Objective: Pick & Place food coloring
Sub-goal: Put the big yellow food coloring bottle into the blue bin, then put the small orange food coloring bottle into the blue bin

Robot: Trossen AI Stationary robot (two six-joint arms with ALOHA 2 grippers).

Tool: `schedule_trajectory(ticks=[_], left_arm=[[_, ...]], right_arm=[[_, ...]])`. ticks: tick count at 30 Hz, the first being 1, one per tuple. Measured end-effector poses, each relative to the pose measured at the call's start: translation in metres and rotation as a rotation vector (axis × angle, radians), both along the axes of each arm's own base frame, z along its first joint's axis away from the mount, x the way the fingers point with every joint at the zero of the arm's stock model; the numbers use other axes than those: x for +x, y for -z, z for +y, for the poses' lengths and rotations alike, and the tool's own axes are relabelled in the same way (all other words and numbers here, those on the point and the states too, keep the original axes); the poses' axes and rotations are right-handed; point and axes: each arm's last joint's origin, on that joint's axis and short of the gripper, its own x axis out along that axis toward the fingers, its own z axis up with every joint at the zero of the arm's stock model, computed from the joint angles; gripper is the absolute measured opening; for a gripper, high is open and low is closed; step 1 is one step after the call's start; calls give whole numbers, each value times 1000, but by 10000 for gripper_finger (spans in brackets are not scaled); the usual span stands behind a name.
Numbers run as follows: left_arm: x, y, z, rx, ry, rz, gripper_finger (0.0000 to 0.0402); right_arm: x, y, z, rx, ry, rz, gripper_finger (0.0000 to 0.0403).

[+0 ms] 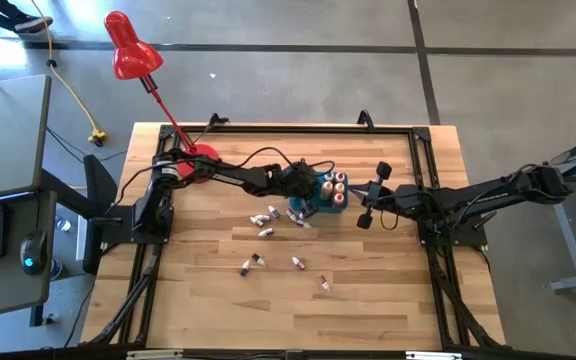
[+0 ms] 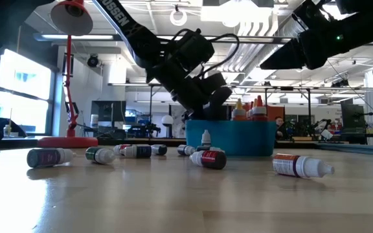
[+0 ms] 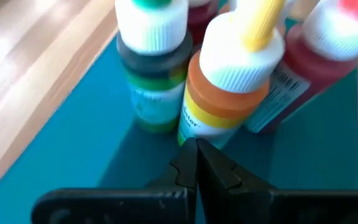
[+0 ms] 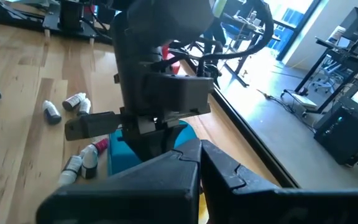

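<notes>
A blue bin (image 1: 340, 206) stands mid-table with food coloring bottles upright in it: a green one (image 3: 151, 74), an orange one with a yellow tip (image 3: 225, 93) and a red one (image 3: 303, 68). Several more small bottles (image 1: 265, 233) lie loose on the wood nearer the front, seen on their sides in the low view (image 2: 209, 159). My left gripper (image 3: 196, 152) is shut, empty, and dipped into the bin in front of the orange bottle. My right gripper (image 4: 199, 163) hangs shut and empty above the table just right of the bin (image 1: 366, 208). My left gripper reaches slanting down into the bin from the table's left. Its shut fingertips (image 3: 191, 149) stand right at the lower label of the orange bottle (image 3: 194, 127). Whether they touch it, I cannot tell.
A red desk lamp (image 1: 128, 48) stands on its base (image 1: 200, 160) at the table's far left corner, its stem slanting away from the left arm. Black rails (image 1: 298, 127) frame the table. Bare wood lies toward the near edge (image 1: 288, 320).
</notes>
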Motion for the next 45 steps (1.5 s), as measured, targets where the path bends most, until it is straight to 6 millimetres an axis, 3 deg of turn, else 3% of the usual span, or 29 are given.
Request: schedule_trajectory(ticks=[16,18,21,28,34,38,43,45], left_arm=[[-3,-2,2,-16,9,25,0],[-11,-16,-1,-52,36,45,0],[-25,-53,-11,-52,82,38,0],[-80,-138,-50,135,153,64,0],[-137,-178,-89,164,104,137,0],[-165,-179,-119,160,61,217,0],[-186,-155,-155,157,-17,266,0],[-193,-142,-166,155,-79,260,0]], right_arm=[[1,0,1,45,-41,-15,2],[1,0,2,82,-77,-31,1],[2,-3,5,110,-145,-57,3],[8,-9,10,192,-302,-154,6],[22,-5,11,234,-321,-217,45],[37,0,16,255,-392,-206,89],[66,-18,39,236,-443,-123,129],[79,-30,49,296,-386,-85,134]])
